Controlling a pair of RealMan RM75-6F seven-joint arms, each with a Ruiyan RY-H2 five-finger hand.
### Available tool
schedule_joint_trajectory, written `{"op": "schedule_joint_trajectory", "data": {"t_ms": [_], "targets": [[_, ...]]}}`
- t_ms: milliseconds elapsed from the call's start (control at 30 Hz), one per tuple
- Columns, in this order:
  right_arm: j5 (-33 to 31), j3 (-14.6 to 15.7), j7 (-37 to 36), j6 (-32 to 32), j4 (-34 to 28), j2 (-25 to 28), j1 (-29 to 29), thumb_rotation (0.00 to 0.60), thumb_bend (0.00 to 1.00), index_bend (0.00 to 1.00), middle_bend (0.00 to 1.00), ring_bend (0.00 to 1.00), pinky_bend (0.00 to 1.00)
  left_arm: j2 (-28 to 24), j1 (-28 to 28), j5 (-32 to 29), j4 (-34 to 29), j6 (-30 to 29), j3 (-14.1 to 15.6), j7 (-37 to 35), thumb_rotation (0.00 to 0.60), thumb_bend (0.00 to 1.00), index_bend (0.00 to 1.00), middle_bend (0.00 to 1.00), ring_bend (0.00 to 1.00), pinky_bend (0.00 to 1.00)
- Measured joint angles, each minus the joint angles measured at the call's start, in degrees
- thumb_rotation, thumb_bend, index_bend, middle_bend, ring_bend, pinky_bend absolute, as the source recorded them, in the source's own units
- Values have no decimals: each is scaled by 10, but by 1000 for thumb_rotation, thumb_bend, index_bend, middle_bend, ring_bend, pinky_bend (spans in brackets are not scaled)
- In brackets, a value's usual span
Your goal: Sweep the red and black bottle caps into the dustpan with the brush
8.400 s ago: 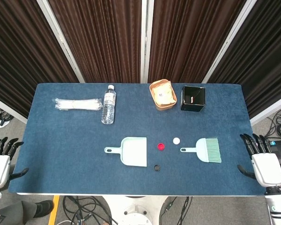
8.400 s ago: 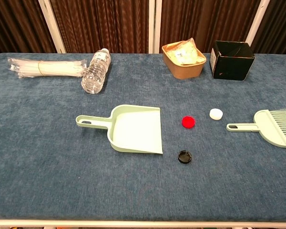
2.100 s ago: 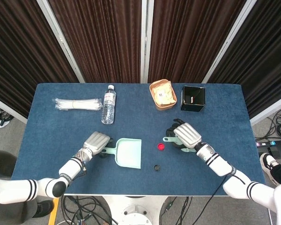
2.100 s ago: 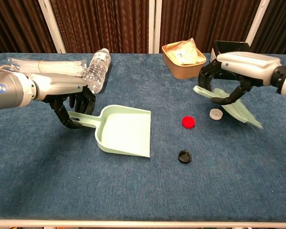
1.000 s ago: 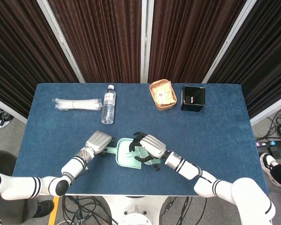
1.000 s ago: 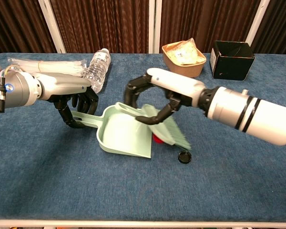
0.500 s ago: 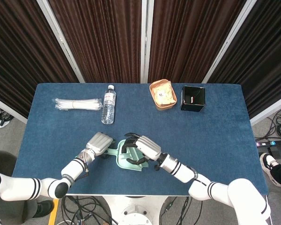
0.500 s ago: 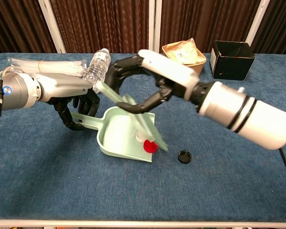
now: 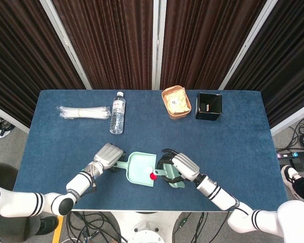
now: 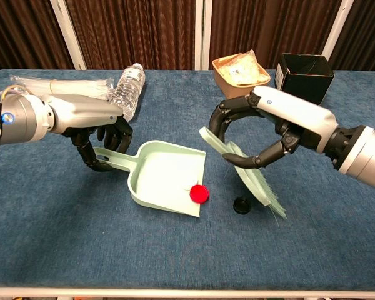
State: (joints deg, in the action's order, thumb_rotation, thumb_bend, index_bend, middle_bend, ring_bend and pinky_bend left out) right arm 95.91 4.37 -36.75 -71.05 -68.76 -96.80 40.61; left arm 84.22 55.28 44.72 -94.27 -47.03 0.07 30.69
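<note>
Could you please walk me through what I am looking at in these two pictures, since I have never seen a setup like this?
This is a two-armed robot at a blue table, steered remotely by a person. Each arm ends in a mechanical hand. One picture looks down from the robot's head; the other looks forward from its chest.

The left hand holds the handle of a pale green dustpan. The right hand holds a matching brush, its bristles pointing down beside a black bottle cap on the cloth. A red bottle cap sits at the dustpan's open edge.

Farther back lie a plastic water bottle on its side, a clear wrapped bundle, a tan tray with a packet inside, and a black box.
</note>
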Motion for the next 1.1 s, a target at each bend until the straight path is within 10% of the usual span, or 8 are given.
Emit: {"op": "schedule_joint_trajectory", "data": {"t_ms": [1100], "targets": [[-20,-123,-74,-28,188,-246,58,600,533,810,688,333,153,4,12,-28,-9,-1,2,-2,587,381,555,546,420,364]]}}
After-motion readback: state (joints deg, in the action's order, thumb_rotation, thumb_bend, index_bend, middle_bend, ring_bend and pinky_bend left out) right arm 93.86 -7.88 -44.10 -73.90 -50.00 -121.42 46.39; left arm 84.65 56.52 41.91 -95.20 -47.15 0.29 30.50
